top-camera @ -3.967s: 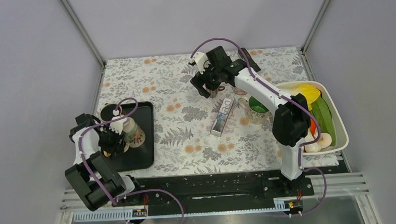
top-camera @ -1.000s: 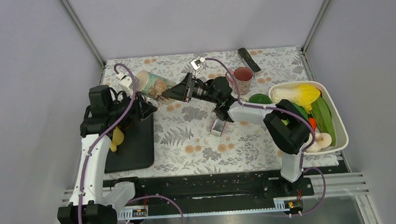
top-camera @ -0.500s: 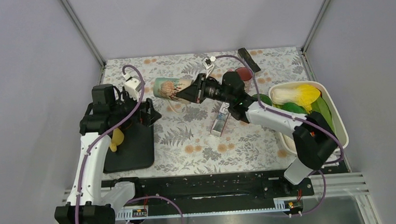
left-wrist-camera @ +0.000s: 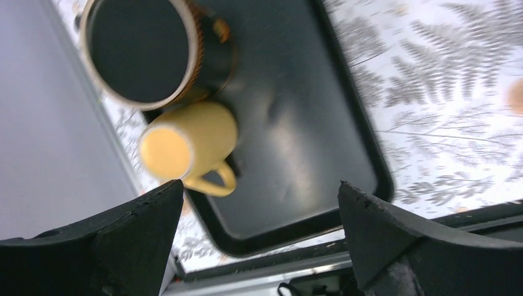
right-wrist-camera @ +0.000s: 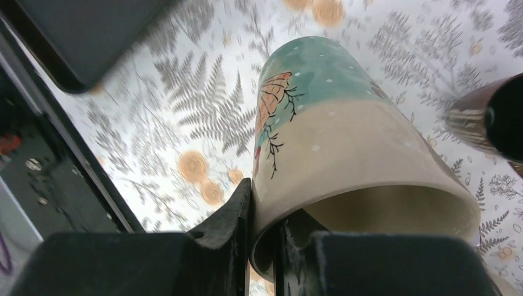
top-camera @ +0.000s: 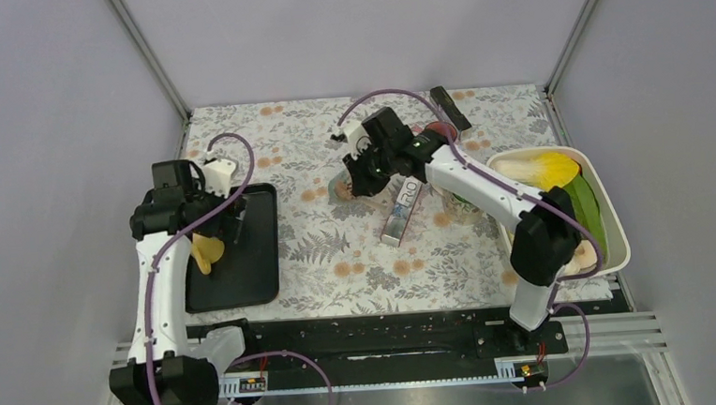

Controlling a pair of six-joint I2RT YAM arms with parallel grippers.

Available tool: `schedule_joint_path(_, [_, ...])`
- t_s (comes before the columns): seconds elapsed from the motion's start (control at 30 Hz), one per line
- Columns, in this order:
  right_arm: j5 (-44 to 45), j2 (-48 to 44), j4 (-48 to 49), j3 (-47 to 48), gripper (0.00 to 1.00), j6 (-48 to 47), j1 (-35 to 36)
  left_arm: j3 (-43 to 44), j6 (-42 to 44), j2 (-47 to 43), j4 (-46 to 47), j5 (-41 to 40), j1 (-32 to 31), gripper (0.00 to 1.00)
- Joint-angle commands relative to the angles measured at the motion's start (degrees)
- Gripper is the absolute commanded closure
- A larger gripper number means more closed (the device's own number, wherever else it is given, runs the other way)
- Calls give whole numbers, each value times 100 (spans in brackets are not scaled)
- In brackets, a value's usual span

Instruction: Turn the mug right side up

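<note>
Our right fingers point(right-wrist-camera: 225, 246) pinch the mug point(right-wrist-camera: 345, 135) by its rim, ready to stand it upright, while our left fingers point(left-wrist-camera: 407, 240) hang released above the tray point(left-wrist-camera: 296, 123).

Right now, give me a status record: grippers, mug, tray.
right gripper: shut on patterned mug, pinching its rim
patterned mug: mouth toward gripper, base toward table; contact with table unclear
left gripper: open, empty, above black tray
black tray: yellow mug upside down, dark cup beside it
</note>
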Motion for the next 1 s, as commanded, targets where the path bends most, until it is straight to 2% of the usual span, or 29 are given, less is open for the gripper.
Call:
schedule_joint_path(0.0, [524,400,-1098,824,100,-1181,329,-15,437,278,12,-564,642,1])
schedule_joint_path(0.17, [1644,1221,-2111,1789,100,-1688,622,-146,809,434,132,-762,1292,1])
schedule_joint_path(0.3, [1801,1709,-2811,2469,100,-1993,675,-324,1136,625,322,-708,1839,1])
schedule_joint_path(0.47, [2484,2328,-3647,3257,100,-2168,757,-507,1232,1007,525,-422,2340,4])
schedule_joint_path(0.57, [2747,2741,-3850,3566,100,-2281,816,-729,1088,1245,753,-136,2448,11])
schedule_joint_path(0.67, [2766,3035,-3977,3821,95,-2258,829,-990,944,1457,1051,-36,2460,21])
schedule_joint_path(0.7, [2833,3125,-3976,3895,90,-2243,829,-1258,879,1565,1360,21,2490,27])
schedule_joint_path(0.77, [2843,3151,-3939,3918,85,-2265,837,-1403,827,1659,1541,103,2501,32])
schedule_joint_path(0.83, [2789,3140,-3886,3914,75,-2253,838,-1497,824,1780,1651,183,2503,37])
schedule_joint_path(0.87, [2737,3123,-3883,3910,64,-2224,838,-1536,807,1850,1706,196,2502,40])
schedule_joint_path(0.97, [2728,2989,-3868,3872,44,-2163,855,-1652,744,1990,1934,222,2512,47])
